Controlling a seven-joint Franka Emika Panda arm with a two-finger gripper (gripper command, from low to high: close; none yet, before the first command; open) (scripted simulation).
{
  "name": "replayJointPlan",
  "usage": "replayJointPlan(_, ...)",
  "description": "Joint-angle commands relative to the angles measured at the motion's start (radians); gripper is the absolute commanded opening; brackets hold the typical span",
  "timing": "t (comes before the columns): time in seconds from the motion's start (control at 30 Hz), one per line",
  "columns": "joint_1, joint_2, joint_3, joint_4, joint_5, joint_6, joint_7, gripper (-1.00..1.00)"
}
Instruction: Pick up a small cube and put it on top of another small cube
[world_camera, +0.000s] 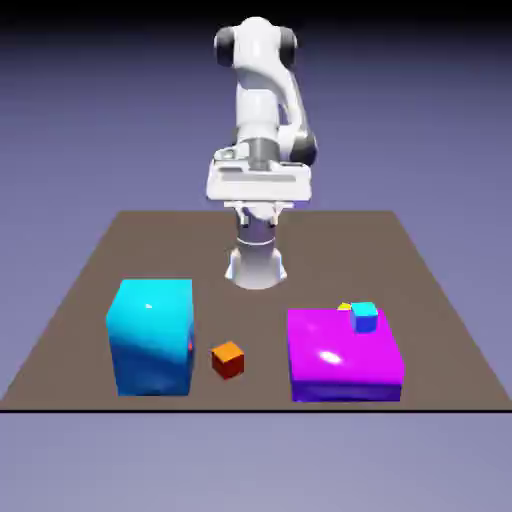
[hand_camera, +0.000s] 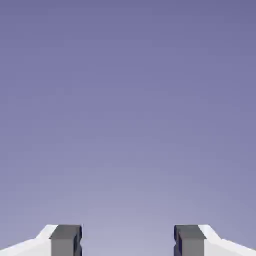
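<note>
The gripper (hand_camera: 128, 240), jaws apart and empty, hangs at upper centre; the small cube (world_camera: 345, 306) lies lower right, behind the blue cube (world_camera: 365, 317).

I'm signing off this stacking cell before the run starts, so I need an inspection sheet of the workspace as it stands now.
Surface: brown table, flat, bare around the blocks.
Job's things: yellow small cube, only a sliver showing behind the blue small cube; both are at the far corner of the purple block, toward the exterior view's right. Orange small cube sits on the table between the big blocks.
Clutter: cyan block, at the exterior view's left.
Grippers: pincer open, nothing between its fingers; the hand view shows only backdrop.
Cables: nothing seen.
Surroundings: plain blue-violet backdrop.
</note>
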Motion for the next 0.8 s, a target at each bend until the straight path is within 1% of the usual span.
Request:
replayJointPlan(0.0, -0.035, 0.036, -0.021, 0.023, 0.005, -0.023, 0.019, 0.0)
replayJointPlan(0.37, -0.414, 0.435, -0.253, 0.265, 0.07, -0.269, 0.223, 0.0)
replayJointPlan(0.57, -0.542, 0.652, -0.347, 0.27, 0.185, -0.385, 0.348, 0.0)
replayJointPlan(0.6, -0.536, 0.671, -0.348, 0.245, 0.212, -0.391, 0.362, 0.0)
replayJointPlan(0.63, -0.52, 0.682, -0.344, 0.208, 0.241, -0.392, 0.372, 0.0)
replayJointPlan(0.7, -0.515, 0.685, -0.343, 0.198, 0.249, -0.392, 0.375, 0.0)
replayJointPlan(0.77, -0.553, 0.758, -0.288, 0.208, 0.316, -0.335, 0.326, 0.0)
